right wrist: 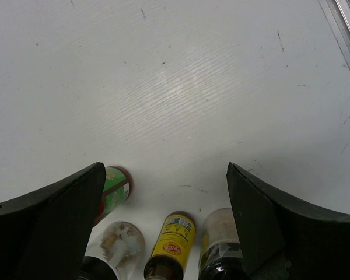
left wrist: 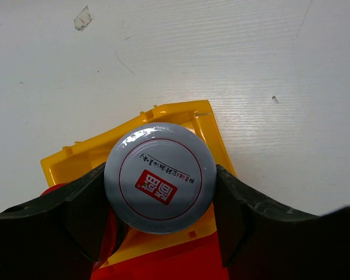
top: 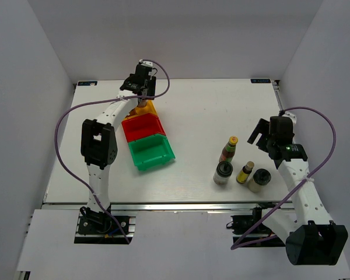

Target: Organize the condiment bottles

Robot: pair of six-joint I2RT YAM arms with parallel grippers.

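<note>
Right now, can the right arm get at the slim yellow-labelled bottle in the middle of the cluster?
Probably yes. The right gripper is open and empty beside the cluster, with nothing between it and the yellow-labelled bottle. A black-lidded jar and a second jar flank it closely, so the fingers may nudge them.

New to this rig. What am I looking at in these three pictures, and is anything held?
Two robot arms are bolted at the near edge of a table. The wide picture comes from a fixed camera above and behind them; the other two come from a camera on each wrist, with that arm's fingers in view. On the table stand a yellow bin, a red bin and a green bin, and to the right two slim bottles and two black-lidded jars. The left end effector is shut on a silver-capped jar over the yellow bin. The right end effector is open and empty, near the bottles.
</note>
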